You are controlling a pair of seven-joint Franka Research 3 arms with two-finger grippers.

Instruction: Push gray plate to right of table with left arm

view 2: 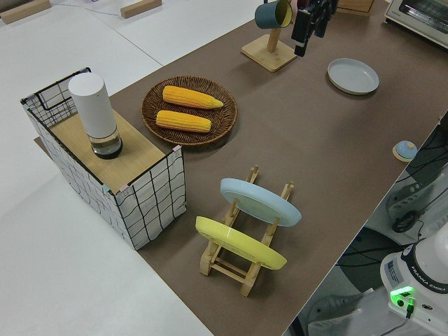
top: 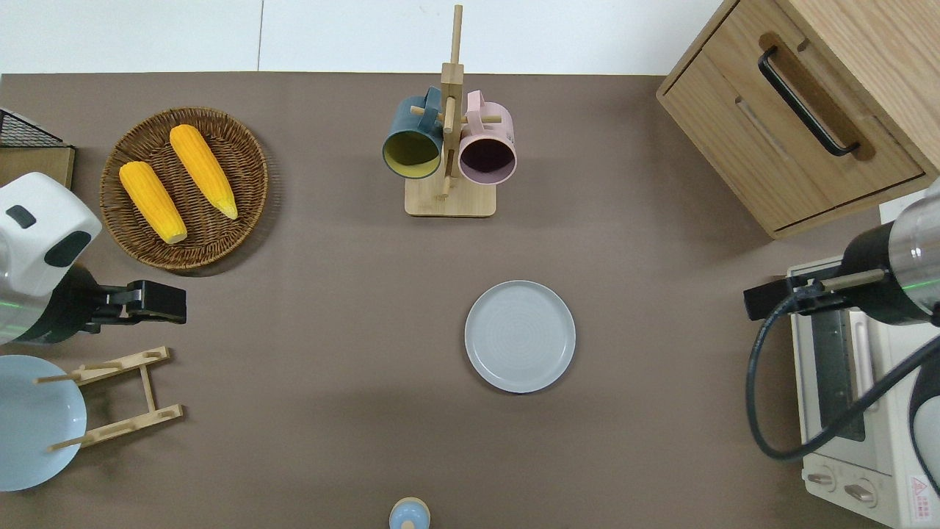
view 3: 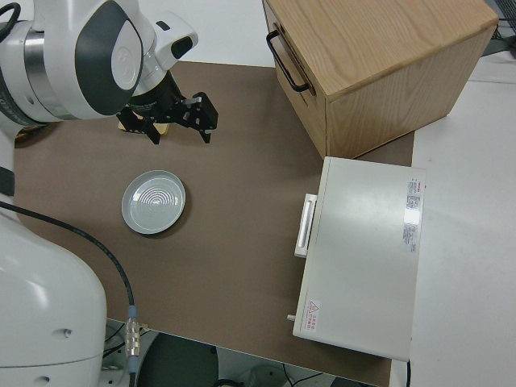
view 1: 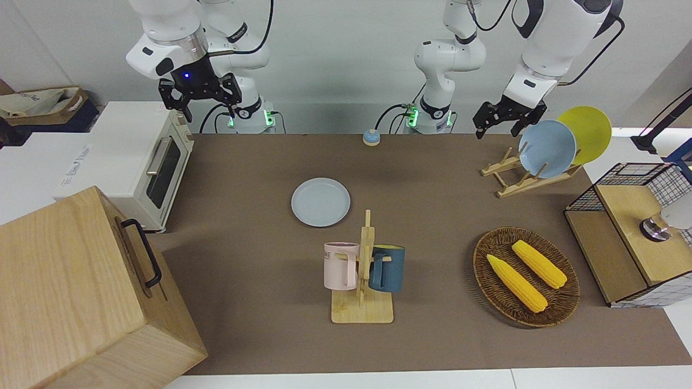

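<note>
Gray plate (top: 520, 336) flat on table (top: 330, 411). Left gripper (top: 158, 302) well apart from plate, over bare table; fingers wide open. Right arm parked.

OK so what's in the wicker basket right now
Two yellow corn cobs lie side by side in the round wicker basket, both fully visible. The weave under the cobs is covered, so anything beneath them cannot be seen.

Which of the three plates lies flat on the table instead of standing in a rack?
The gray plate lies flat on the table. The sky-blue plate and the yellow plate lean in the wooden rack.
</note>
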